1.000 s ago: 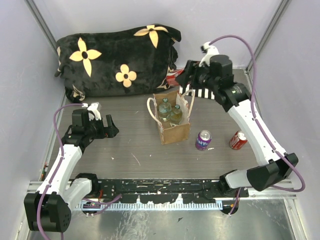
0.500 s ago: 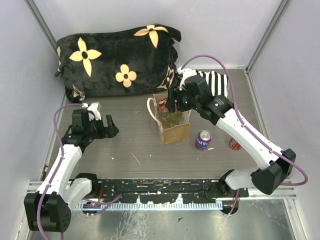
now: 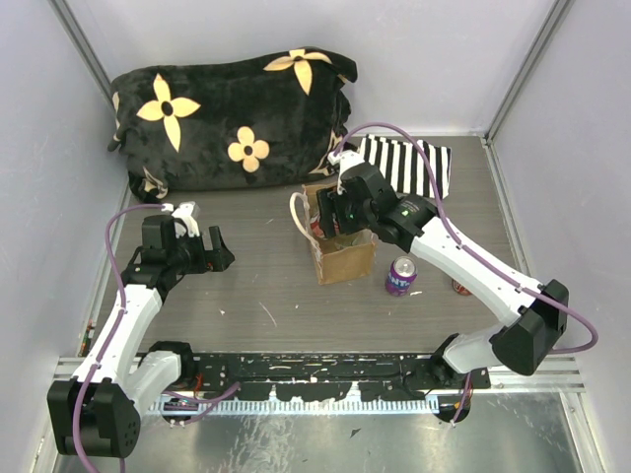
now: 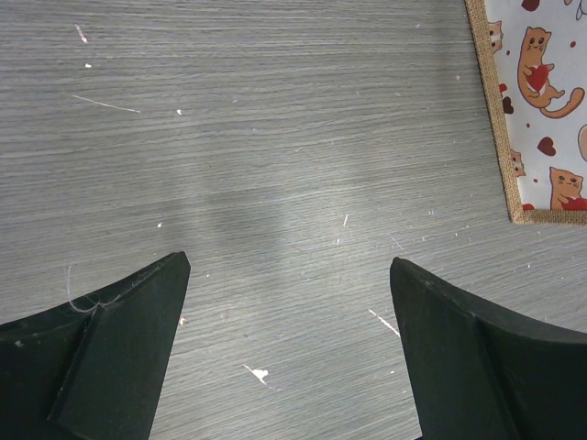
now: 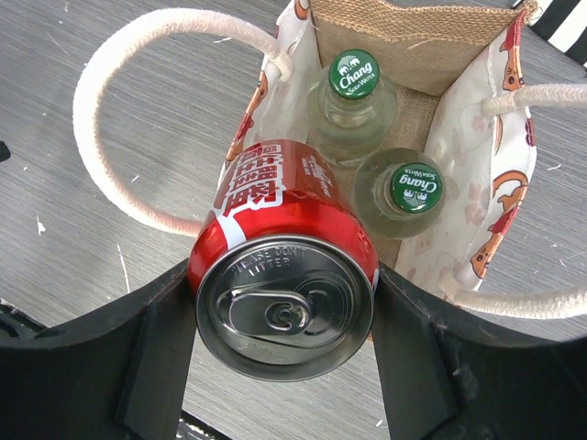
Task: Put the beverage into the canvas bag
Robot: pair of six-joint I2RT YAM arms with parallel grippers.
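R gripper (image 5: 284, 316) clamps red can (image 5: 275, 188) over canvas bag (image 5: 413, 27) — L gripper (image 4: 289, 266) wide.

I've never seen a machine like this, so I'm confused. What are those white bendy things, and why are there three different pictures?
Those are two robot arms bolted to a table. Each ends in a two-finger pincher. The big picture looks down from above; the other two come from little cameras on the wrists. The right pincher is squeezing a red can right over a brown bag, which holds two green-capped bottles. The left pincher is open, holding nothing, over bare tabletop. Also on the table: a purple can, a striped cloth and a black flowery cushion.
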